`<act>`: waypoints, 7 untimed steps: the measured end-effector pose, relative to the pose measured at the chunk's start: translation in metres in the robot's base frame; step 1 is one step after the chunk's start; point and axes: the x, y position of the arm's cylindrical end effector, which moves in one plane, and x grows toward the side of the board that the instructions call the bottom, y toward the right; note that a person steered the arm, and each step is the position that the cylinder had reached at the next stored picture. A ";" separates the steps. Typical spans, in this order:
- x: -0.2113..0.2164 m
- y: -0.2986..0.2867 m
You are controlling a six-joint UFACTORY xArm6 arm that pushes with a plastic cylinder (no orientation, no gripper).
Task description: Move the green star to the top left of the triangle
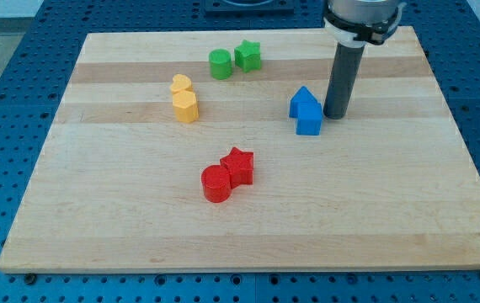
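The green star (248, 55) sits near the view's top, touching a green cylinder (220, 64) on its left. A blue triangle (303, 100) lies right of centre, touching a blue cube (309, 119) just below it. My tip (335, 114) stands on the board just right of the two blue blocks, close to them. The tip is well to the right of and below the green star.
Two yellow blocks (184, 99) sit together at the left of centre. A red star (238, 164) touches a red cylinder (216, 183) below the centre. The wooden board (408, 219) lies on a blue perforated table.
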 end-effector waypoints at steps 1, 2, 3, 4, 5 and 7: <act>0.003 -0.008; 0.003 -0.011; 0.003 -0.013; 0.003 0.003; 0.003 0.030; -0.024 0.035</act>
